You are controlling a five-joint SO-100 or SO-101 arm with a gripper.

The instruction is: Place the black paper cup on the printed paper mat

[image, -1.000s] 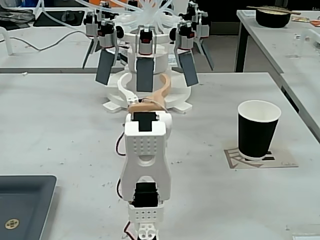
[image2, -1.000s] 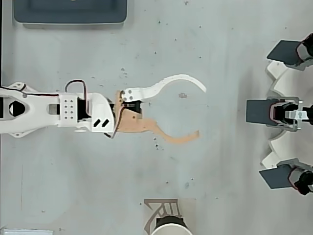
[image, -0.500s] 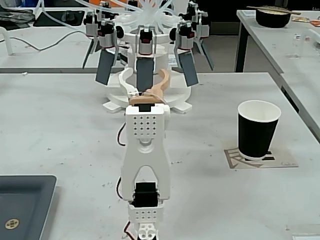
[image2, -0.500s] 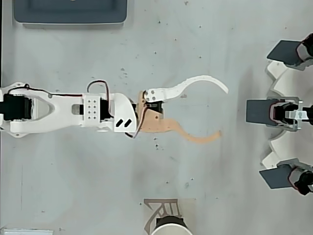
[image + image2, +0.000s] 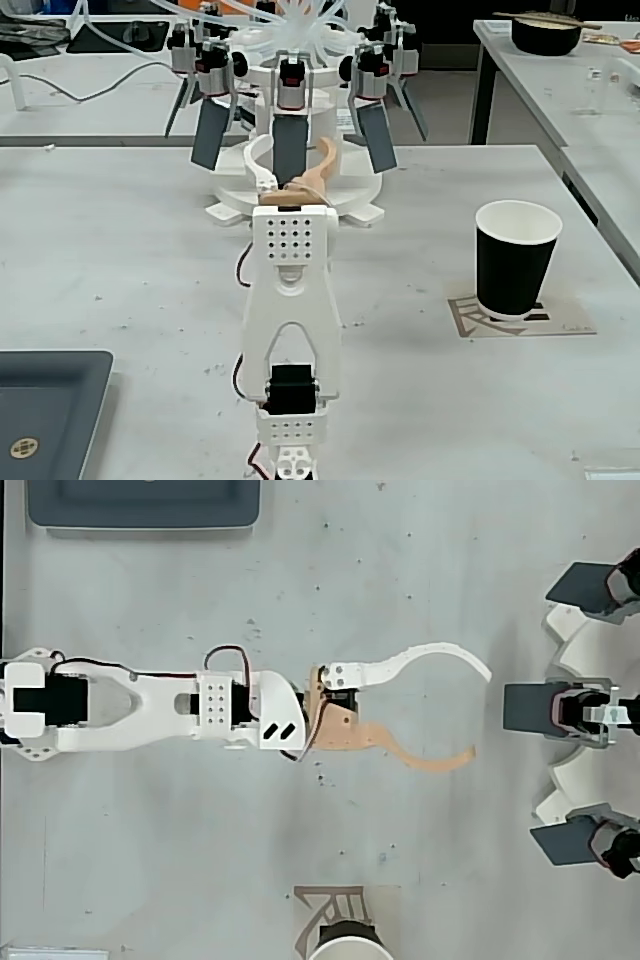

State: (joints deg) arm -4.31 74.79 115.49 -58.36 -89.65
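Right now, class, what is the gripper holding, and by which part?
Nothing. The gripper is open and empty over bare table; the black paper cup stands apart on the printed paper mat.

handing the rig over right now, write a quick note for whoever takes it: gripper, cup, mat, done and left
Gripper: open and empty, arm stretched out along the middle of the table, fingers pointing at the white multi-arm fixture.
Black paper cup: upright, standing on the printed paper mat, at the right in the fixed view; only its rim shows at the bottom edge of the overhead view.
Done: the cup appears to be placed on the mat, with the gripper well clear of it.
Left: probably nothing but bringing the arm back to rest.
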